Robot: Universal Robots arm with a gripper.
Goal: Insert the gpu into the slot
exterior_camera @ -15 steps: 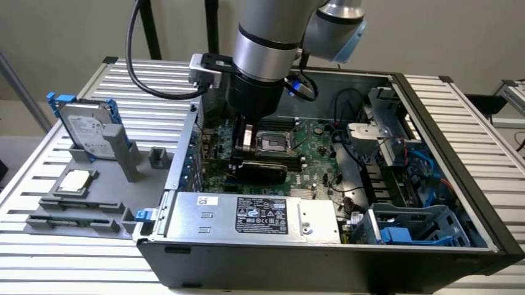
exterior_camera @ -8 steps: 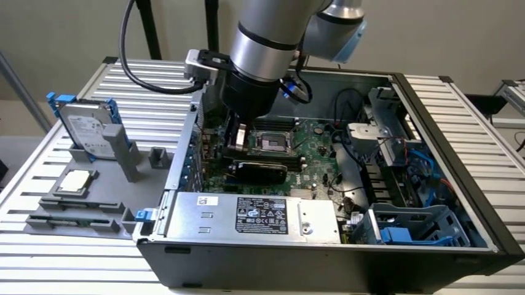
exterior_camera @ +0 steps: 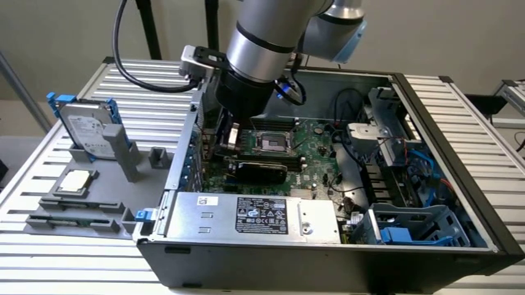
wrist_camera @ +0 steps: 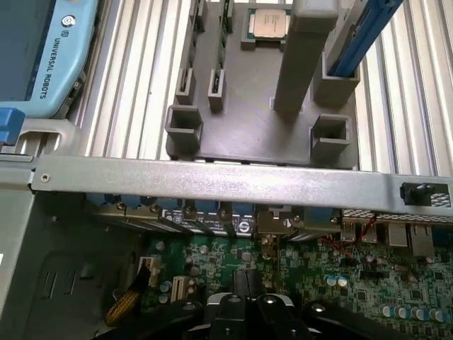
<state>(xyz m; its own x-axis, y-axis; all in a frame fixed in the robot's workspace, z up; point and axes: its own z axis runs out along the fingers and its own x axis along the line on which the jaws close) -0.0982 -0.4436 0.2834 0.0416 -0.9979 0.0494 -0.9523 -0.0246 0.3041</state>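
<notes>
**Arm Down Inside the Open Case, Fingers Clenched**

Ribbed metal tabletop is seen under everything, with a pale wall behind. On it the open computer case is laid on its side, and that case is taken as the landmark.

Inside the case, the green motherboard is exposed. The gpu, a flat black card, is seen lying across the board near its middle, just above the silver power supply box in the exterior view. Whether the card is fully seated cannot be told.

The arm is reached down into the case from above, and the gripper is held low over the motherboard, close to the case's rear slot brackets. Its fingers are seen pressed together, clenched, with nothing visibly held between them.

Outside the case, beside its rear wall, a grey parts fixture is set on the table. A hard drive is stood upright in it, and a processor chip is laid flat on it.
</notes>
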